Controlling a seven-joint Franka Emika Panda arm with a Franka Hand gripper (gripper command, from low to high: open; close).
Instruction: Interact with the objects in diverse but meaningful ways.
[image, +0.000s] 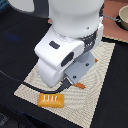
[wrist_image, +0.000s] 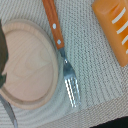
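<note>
My arm (image: 67, 45) bends low over the woven placemat (image: 102, 62), hiding my pincer; I cannot tell its state. Beneath lie a wooden-handled fork (wrist_image: 61, 47) beside a round wooden board (wrist_image: 27, 62), and the yellow ridged block (image: 51, 100).

The white robot arm (image: 65, 45) fills the frame's centre, low over a woven placemat (image: 102, 62) on a dark table (image: 112, 105). A yellow ridged block (image: 51, 100) lies on the mat's lower edge; a pot (image: 122, 17) sits upper right
</note>
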